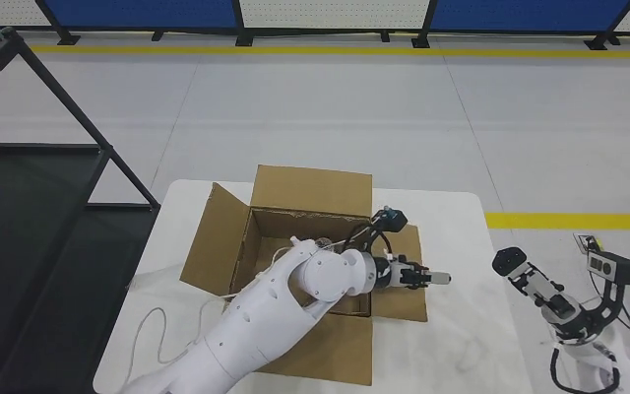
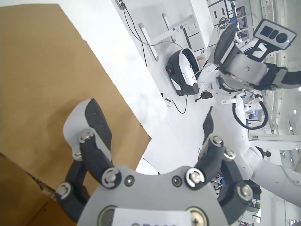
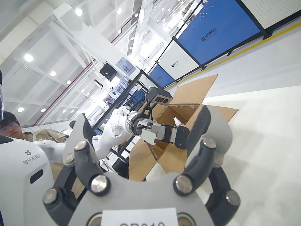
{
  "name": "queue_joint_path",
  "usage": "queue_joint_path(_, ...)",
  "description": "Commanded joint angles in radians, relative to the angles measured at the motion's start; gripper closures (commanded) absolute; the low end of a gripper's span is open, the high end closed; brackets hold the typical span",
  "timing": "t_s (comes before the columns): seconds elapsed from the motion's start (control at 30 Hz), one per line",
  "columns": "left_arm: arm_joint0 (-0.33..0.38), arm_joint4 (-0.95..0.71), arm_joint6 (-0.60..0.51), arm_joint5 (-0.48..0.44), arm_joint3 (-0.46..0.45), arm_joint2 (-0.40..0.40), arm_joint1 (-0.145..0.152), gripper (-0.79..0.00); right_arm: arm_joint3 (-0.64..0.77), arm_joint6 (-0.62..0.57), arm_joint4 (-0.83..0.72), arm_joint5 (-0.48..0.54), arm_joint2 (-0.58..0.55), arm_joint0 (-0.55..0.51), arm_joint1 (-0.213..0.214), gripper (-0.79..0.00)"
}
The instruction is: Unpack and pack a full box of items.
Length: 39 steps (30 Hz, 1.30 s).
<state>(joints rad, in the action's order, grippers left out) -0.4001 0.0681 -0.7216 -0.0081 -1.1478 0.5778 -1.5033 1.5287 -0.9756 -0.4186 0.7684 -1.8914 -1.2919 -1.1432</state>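
**Box open on the table, both grippers released and empty**

The box (image 1: 313,189) sits mid-table, nearer the far edge, mouth up and four flaps spread. The mouth looks close to square, so you cannot call a long axis. Your left gripper (image 2: 150,109) hangs over the right flap (image 1: 406,301), fingers spread on nothing, pointing at the table's (image 1: 453,335) right edge. Your right gripper (image 3: 143,114) sits off that edge, fingers also apart, facing the box. As a judgement: if you swing the left toward the mouth too low, it may catch the flap and drag the box. If both arms go in together, they may collide.
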Motion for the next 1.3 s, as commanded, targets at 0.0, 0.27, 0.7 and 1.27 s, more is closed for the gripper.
queue_joint_path(0.0,0.017,-0.005,-0.001,0.002,0.044,-0.02,-0.018,-0.785,-0.005,0.002,-0.004,0.003,-0.004,-0.006,0.003,-0.785)
queue_joint_path(0.27,0.064,-0.006,0.001,0.015,0.168,-0.073,-0.081,-0.785,-0.008,0.005,-0.017,0.012,-0.012,-0.023,0.014,-0.785)
queue_joint_path(0.7,0.081,-0.008,-0.016,0.041,0.269,-0.075,-0.134,-0.785,-0.018,0.016,-0.017,0.01,0.018,-0.004,0.029,-0.785)
queue_joint_path(1.27,-0.075,0.136,0.151,-0.062,-0.078,0.207,-0.034,-0.785,0.042,0.001,-0.051,-0.065,0.035,0.022,0.052,-0.785)
